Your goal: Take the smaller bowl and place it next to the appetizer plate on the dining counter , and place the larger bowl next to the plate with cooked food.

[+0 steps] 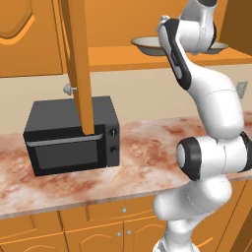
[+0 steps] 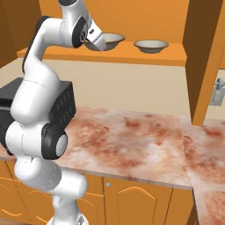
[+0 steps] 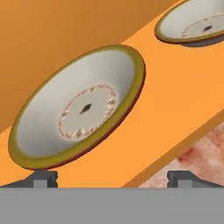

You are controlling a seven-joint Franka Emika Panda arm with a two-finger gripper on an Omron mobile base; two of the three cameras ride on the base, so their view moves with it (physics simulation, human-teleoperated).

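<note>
The bench (image 2: 132, 136) with its pinkish marbled top runs across both base views, over orange cupboards; the left base view shows a black microwave (image 1: 74, 140) standing on it at 9 o'clock and an open cupboard door (image 1: 81, 64) hanging over that, while the right base view catches just a corner of the microwave behind the arm and shows more bare top toward 3 o'clock. Above it an orange shelf (image 2: 132, 55) carries two bowls. In the right base view both sit side by side and apart, one (image 2: 110, 41) beside the raised hand, the other (image 2: 151, 45) toward 3 o'clock of it; the left base view hides most of them behind the arm, only rims peeking out. The hand view looks down into the near bowl (image 3: 78, 109), showing the cream inside, olive-yellow rim, red dotted ring and dark centre spot that the base views cannot resolve, with the second bowl (image 3: 194, 24) at 1 o'clock. Which is wider I cannot tell. The claw (image 3: 112, 177) is released, its tips (image 3: 41, 177) spread wide just short of the near bowl, grasping nothing.
</note>
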